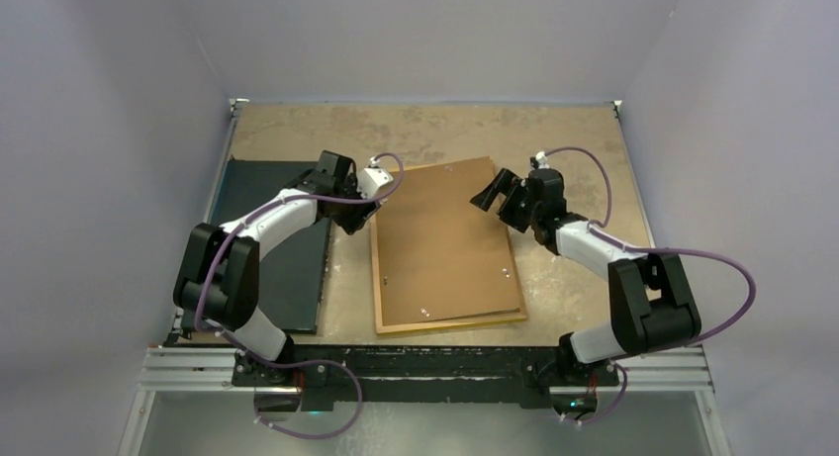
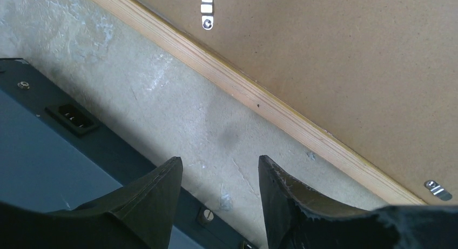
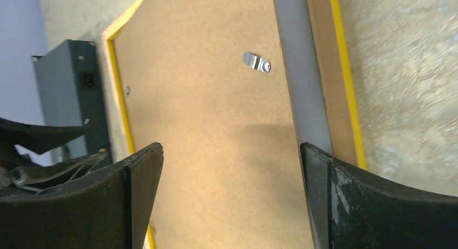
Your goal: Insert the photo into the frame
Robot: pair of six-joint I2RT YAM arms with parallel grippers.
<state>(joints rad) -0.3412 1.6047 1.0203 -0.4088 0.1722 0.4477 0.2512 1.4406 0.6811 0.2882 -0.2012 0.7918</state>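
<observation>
The frame (image 1: pixel 450 325) lies face down mid-table, its yellow-orange border showing round the plain brown backing board (image 1: pixel 445 243) that rests on it. The photo is hidden. My left gripper (image 1: pixel 362 217) is open and empty, low over bare table between the black flat board and the frame's left rail (image 2: pixel 259 98). In its wrist view the fingertips frame the table (image 2: pixel 220 161). My right gripper (image 1: pixel 492 193) is open and empty, held above the backing board (image 3: pixel 205 98) near the frame's right rail (image 3: pixel 345 81). Its wrist view (image 3: pixel 231 149) shows a grey strip between board and rail.
The black flat board (image 1: pixel 287 268) lies left of the frame, with its edge in the left wrist view (image 2: pixel 43 152). Small metal turn clips (image 3: pixel 257 62) sit on the backing board, and two show in the left wrist view (image 2: pixel 207 10). Walls enclose the table on three sides.
</observation>
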